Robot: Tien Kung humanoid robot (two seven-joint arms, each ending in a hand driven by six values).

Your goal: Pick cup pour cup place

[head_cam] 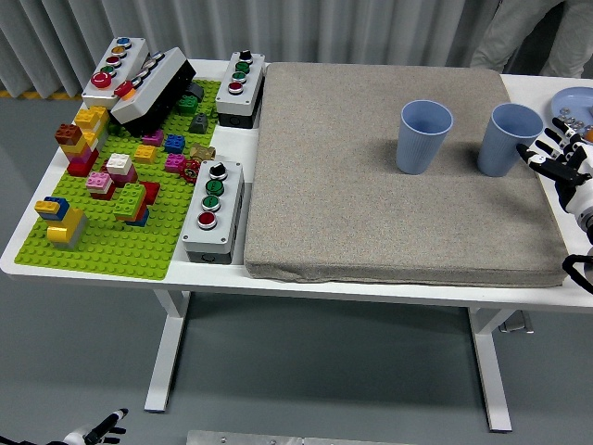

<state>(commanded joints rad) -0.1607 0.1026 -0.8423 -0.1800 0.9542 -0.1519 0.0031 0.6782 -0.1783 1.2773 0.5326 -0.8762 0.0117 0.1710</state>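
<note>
At three o'clock of the right cup, the right hand has fingers spread, empty; it should wrap the wall squarely.

Two light blue cups stand upright on a grey mat that covers most of the white table. The left cup sits near the middle of the mat's far half; the right cup stands near the mat's right edge. The right hand comes in from the right edge, fingers spread, just beside the right cup and holding nothing. A blue plate shows at the far right. On the table's left lies a green baseplate with coloured bricks, with several button boxes around it. The left hand shows below the table's near edge at bottom left.
</note>
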